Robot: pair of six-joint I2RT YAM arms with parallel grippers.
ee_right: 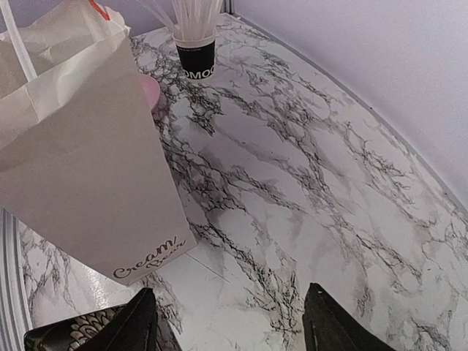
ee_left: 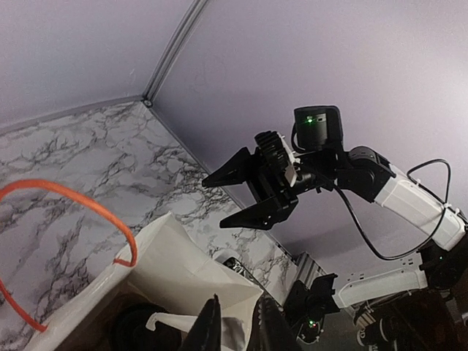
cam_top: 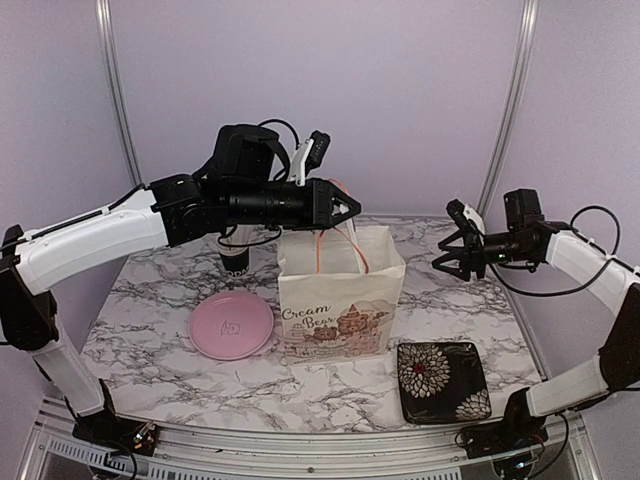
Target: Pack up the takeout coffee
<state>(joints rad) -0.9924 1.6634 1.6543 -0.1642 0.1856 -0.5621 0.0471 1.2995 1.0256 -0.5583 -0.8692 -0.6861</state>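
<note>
left wrist shows left pincer (ee_left: 239,303) barely parted over bag (ee_left: 183,263) (contents murky), right pincer (ee_left: 214,202) wide, left letting go of a white straw, right empty.

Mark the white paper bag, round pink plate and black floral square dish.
White paper bag (cam_top: 340,290), top external view, front face.
Round pink plate (cam_top: 232,326), top external view, centre.
Black floral square dish (cam_top: 442,382), top external view, centre.

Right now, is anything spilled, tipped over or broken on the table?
No, nothing stands out. The paper bag stands upright on the marble table, its top edge only a little creased. The pink plate and the flowered black dish lie flat, the cup of white sticks stands upright, and no spill shows.
</note>
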